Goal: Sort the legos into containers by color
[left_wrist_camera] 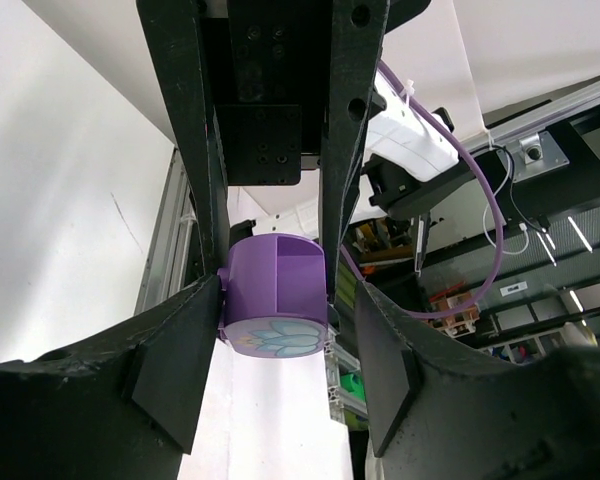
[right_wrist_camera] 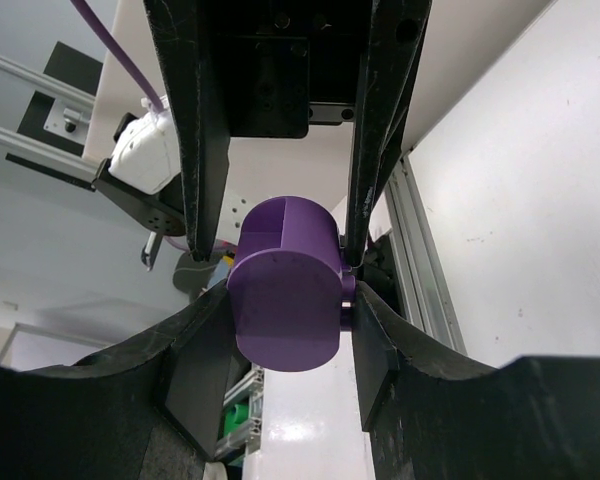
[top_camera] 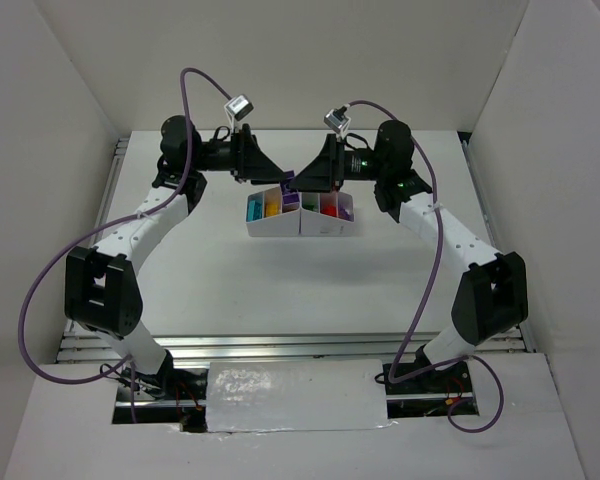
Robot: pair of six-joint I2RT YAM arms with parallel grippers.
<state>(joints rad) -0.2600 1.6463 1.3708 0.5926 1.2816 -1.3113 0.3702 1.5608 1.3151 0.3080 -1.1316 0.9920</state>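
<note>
Right gripper (right_wrist_camera: pixel 292 298) pinched the purple brick (top_camera: pixel 290 184) midair above the tray (top_camera: pixel 280 228); left gripper (left_wrist_camera: pixel 290 298) flanked it, grip unclear. Light, rigid, slick plastic, likely best held across opposite sides

the white table (top_camera: pixel 280 290), edged by metal rails (top_camera: pixel 280 347) along its near side and both flanks, carries the white tray (top_camera: pixel 280 226), which sits flat at the far middle, its side-by-side compartments holding legos (top_camera: pixel 328 207) in blue, yellow, orange, green, red and purple.
</note>
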